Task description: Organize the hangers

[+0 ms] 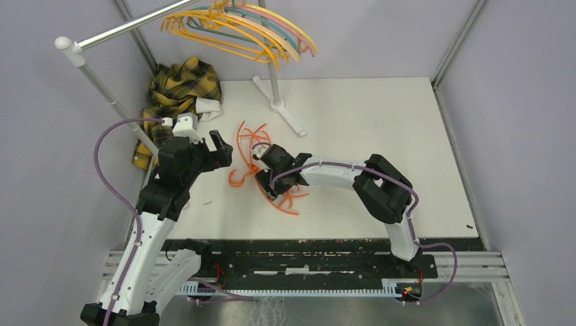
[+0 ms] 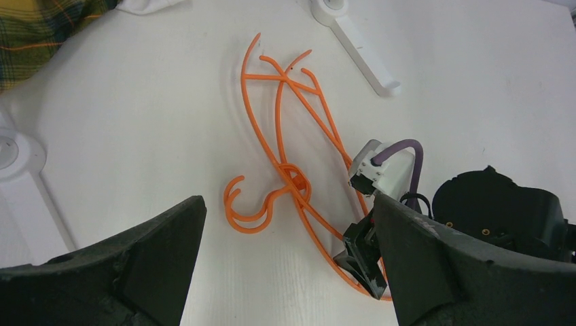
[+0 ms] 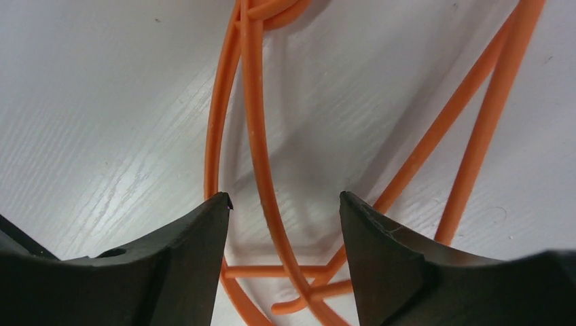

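Note:
Two tangled orange hangers (image 1: 246, 146) lie flat on the white table, their hooks to the left; they also show in the left wrist view (image 2: 285, 115). My right gripper (image 1: 266, 178) is open and low over them, its jaws either side of one thin orange arm (image 3: 255, 136) starting to close on it (image 3: 284, 197). My left gripper (image 1: 219, 153) is open and empty, raised just left of the hangers, above the hooks (image 2: 286, 200). Several more hangers (image 1: 238, 30) in orange, yellow, teal and pink hang on the rack bar at the back.
A yellow-black plaid cloth (image 1: 180, 92) lies at the back left. The rack's white foot (image 1: 285, 112) stands just behind the orange hangers, and its slanted pole (image 1: 109, 95) rises on the left. The right arm's wrist (image 2: 502, 210) is close to my left fingers.

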Robot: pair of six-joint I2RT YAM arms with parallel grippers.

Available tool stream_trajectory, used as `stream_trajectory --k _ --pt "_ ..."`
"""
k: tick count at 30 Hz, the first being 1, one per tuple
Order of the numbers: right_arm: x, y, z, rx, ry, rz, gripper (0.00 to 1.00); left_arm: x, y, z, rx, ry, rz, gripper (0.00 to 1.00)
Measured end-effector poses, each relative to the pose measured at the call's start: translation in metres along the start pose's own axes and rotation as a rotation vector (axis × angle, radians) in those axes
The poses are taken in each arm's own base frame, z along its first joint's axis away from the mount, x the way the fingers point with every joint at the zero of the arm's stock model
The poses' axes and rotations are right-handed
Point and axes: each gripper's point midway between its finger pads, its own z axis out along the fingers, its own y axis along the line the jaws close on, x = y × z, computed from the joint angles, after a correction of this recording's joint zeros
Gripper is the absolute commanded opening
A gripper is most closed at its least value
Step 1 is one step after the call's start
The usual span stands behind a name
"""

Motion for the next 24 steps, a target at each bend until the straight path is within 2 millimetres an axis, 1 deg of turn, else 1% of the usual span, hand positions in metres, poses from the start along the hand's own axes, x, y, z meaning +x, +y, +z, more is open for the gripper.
stream_trajectory --k 1,3,5,7,8,9,14,18,20,24 --pt "0.001 0.000 0.003 0.000 0.004 -0.001 0.61 0.001 0.000 0.000 -0.001 0.002 0.000 0.98" --pt "0.000 -0.001 0.006 0.002 -0.001 -0.007 0.45 0.002 0.001 0.000 -0.002 0.004 0.001 0.98" --pt "-0.002 -0.001 0.007 0.001 -0.007 -0.016 0.29 0.003 0.001 0.000 -0.002 0.006 0.001 0.98" --pt "-0.002 -0.001 0.007 0.000 -0.006 -0.023 0.10 0.004 0.002 -0.002 -0.003 0.008 0.001 0.98" --pt "-0.002 -0.001 0.006 0.001 -0.004 -0.021 0.03 0.004 0.002 -0.004 -0.003 0.008 0.001 0.98" --pt "-0.002 -0.001 0.006 -0.002 -0.004 -0.028 0.01 0.003 0.002 -0.005 -0.002 0.005 0.001 0.97" --pt "-0.004 -0.001 0.005 0.001 -0.019 -0.018 0.01 0.002 -0.002 -0.010 0.022 -0.003 -0.001 0.90" --pt "-0.008 0.000 -0.011 -0.028 -0.049 0.022 0.01 0.003 -0.014 -0.013 0.090 0.003 -0.003 0.88" --pt "-0.021 0.004 -0.025 -0.071 -0.096 0.059 0.01 0.005 -0.021 -0.015 0.133 0.007 -0.009 0.87" --pt "-0.067 0.013 -0.063 -0.184 -0.257 0.155 0.01 0.016 -0.029 -0.013 0.187 0.035 -0.020 0.86"
